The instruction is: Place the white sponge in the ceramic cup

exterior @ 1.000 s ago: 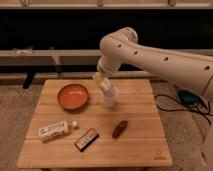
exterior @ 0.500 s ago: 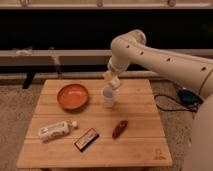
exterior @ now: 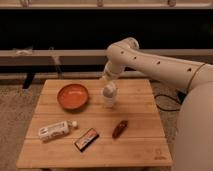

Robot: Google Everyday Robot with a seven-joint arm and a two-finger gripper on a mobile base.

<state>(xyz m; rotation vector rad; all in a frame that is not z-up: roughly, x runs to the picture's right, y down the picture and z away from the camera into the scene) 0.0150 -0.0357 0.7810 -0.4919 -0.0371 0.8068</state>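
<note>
The ceramic cup (exterior: 110,101) is small and white and stands upright near the middle of the wooden table (exterior: 140,150), just right of the orange bowl. The white sponge (exterior: 109,90) is a rounded off-white lump that hangs from my gripper just over the cup's mouth. My gripper (exterior: 106,78) hangs at the end of the white arm, just above and slightly left of the cup, with the sponge at its fingers. The sponge shows in it.
An orange-red bowl (exterior: 73,96) stands left of the cup. A white labelled tube (exterior: 54,130) lies at the front left. A dark snack bar (exterior: 87,139) and a brown oval thing (exterior: 119,128) lie in front. The arm reaches in from the right.
My gripper was higher up a second ago and has come down. The sponge has moved along with it.
</note>
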